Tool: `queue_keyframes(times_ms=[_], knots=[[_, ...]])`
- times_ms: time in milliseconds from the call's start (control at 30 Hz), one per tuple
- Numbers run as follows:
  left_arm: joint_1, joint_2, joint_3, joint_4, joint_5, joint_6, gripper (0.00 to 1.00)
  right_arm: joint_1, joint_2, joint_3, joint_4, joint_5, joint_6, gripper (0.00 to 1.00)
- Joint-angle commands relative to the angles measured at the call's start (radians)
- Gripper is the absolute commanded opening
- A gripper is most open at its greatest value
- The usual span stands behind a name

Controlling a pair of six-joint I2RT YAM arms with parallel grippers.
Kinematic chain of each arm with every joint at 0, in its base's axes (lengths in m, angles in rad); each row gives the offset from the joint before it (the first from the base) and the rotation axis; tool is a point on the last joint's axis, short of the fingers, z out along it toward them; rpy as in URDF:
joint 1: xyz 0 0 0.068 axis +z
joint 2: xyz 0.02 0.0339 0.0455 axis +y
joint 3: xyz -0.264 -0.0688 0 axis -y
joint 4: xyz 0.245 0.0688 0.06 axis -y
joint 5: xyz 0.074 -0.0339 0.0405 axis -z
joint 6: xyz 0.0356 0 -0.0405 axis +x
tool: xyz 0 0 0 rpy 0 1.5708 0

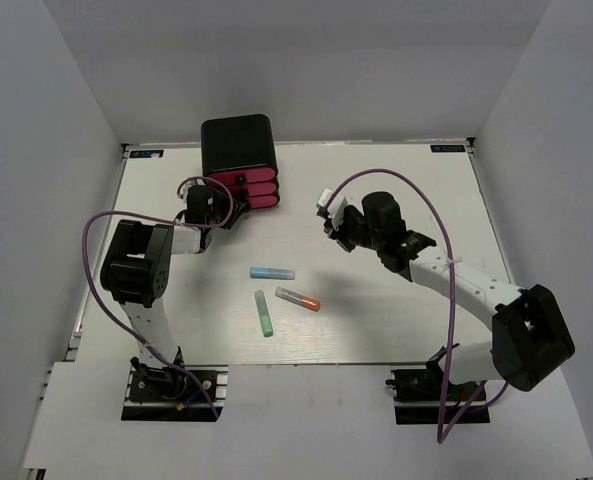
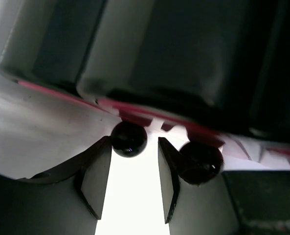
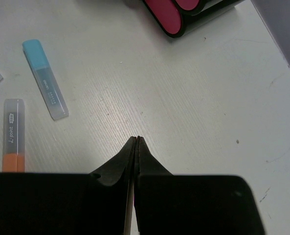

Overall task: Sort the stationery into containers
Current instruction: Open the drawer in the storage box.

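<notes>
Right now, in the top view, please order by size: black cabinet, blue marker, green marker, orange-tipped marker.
Black cabinet, clearly largest.
Then blue marker, green marker, orange-tipped marker: they look alike, so unranked.

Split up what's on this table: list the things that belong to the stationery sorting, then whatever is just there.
For the job:
glossy black rounded cabinet
its stacked pink drawers
light blue marker stick
green marker stick
grey marker stick with orange tip

Just there:
white tabletop
black arm base plate
</notes>
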Motion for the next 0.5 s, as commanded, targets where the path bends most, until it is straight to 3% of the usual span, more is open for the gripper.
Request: queue_keyframes(times_ms=[0,367,467], knots=[[-0.001,0.024,0.058,-0.037,-0.013,0.012,0.53,-0.002,-0.017,-0.005,0.043,-0.002,-0.001,0.0],[-0.001,0.053,0.069,-0.037,-0.013,0.012,0.52,-0.003,-0.003,0.004,0.046,-0.007,-0.001,0.0],[-0.001,0.054,0.089,-0.048,-0.024,0.012,0.47,-0.003,-0.002,0.006,0.046,-0.008,0.0,0.0]])
